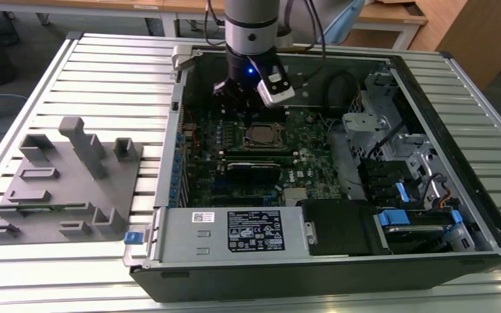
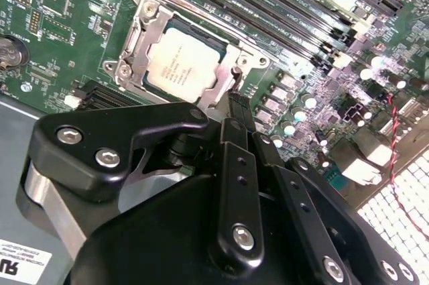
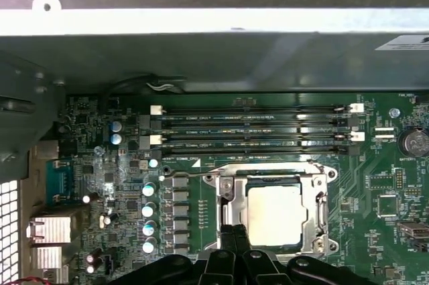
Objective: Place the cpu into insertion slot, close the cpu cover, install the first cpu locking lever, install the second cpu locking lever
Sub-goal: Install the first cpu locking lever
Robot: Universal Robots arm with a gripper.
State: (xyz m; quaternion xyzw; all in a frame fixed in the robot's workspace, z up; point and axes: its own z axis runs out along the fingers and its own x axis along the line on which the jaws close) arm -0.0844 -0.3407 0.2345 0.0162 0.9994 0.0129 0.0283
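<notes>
Gripper (image 2: 236,102), fingers pinched together & empty, sits at edge of cpu cover (image 2: 139,35); we see cpu (image 2: 182,65) seated w/in its window, just beyond tips.

The exterior view stands high and well away from the cpu (image 1: 262,135). It looks down at a slant and takes in the whole open case (image 1: 425,195) and my arm (image 1: 250,26). Both wrist views ride low, near the cpu, and look at it past my pincer (image 2: 238,100) (image 3: 234,231) from different sides. All three views share the cpu and the board (image 3: 100,164) around it.
</notes>
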